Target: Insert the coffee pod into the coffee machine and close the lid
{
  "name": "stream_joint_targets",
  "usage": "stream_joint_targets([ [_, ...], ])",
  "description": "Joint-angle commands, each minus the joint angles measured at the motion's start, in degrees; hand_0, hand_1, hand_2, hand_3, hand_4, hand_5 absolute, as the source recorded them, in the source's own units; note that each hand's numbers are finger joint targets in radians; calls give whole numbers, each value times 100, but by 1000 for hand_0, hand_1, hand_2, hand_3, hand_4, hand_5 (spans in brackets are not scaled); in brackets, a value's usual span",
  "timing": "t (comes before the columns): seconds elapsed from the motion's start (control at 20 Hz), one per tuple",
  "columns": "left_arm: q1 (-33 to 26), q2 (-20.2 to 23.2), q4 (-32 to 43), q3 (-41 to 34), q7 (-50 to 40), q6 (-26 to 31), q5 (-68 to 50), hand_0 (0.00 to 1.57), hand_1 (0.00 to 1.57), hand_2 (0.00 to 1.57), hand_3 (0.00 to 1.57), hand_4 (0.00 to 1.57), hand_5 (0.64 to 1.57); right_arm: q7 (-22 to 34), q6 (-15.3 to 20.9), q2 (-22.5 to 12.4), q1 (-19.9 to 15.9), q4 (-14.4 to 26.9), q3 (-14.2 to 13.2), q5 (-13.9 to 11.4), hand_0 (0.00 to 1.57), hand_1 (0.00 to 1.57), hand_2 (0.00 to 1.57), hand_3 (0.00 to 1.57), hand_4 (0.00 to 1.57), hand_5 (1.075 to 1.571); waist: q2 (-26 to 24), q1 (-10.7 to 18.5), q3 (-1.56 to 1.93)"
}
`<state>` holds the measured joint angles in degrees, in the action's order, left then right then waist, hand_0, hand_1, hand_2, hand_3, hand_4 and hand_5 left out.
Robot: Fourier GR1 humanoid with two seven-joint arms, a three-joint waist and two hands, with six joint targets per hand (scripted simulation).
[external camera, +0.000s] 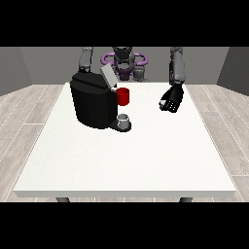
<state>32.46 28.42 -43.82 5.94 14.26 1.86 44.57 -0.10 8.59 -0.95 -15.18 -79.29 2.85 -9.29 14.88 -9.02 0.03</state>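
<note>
A smooth matt white table (146,160) is seen, a glossy black plastic-looking coffee machine (92,104), and wood-plank flooring (24,116).

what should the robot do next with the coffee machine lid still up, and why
Probably bring the hand at the view's right across toward the coffee machine. The lid stands tilted up, so closing is not yet done, and that hand hangs over bare table, apart from the machine. A red piece shows at the machine's front above a grey cup; I cannot tell whether it is the pod.
</note>
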Motion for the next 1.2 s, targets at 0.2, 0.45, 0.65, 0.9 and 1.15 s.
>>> stream_joint_targets([
  [0.2,-48,-458,412,197,13,60,483,909,909,1050,956,411,1571,-296,174,88,333,517,4,130,0,0,0,0,0,1571,-490,189,-3],
  [0.45,279,-532,474,-62,302,15,396,1277,1277,1311,1244,496,1571,-337,-102,-108,98,871,-326,207,0,0,0,0,0,1571,-441,182,-4],
  [0.65,642,-501,395,-405,661,538,-139,1451,1451,1437,1359,521,1571,-43,360,-93,71,898,-236,-223,0,0,0,0,0,1571,-544,209,-4],
  [0.9,739,-604,241,-310,273,1234,-58,1403,1403,1395,1319,502,1571,7,491,86,254,1235,-111,-331,0,0,0,0,0,1571,-1066,357,-3],
  [1.15,1417,-622,-16,-376,-60,1771,-118,1424,1424,1404,1341,557,1571,-202,374,-28,150,1432,-180,-336,0,0,0,0,0,1571,-1119,231,-2],
])
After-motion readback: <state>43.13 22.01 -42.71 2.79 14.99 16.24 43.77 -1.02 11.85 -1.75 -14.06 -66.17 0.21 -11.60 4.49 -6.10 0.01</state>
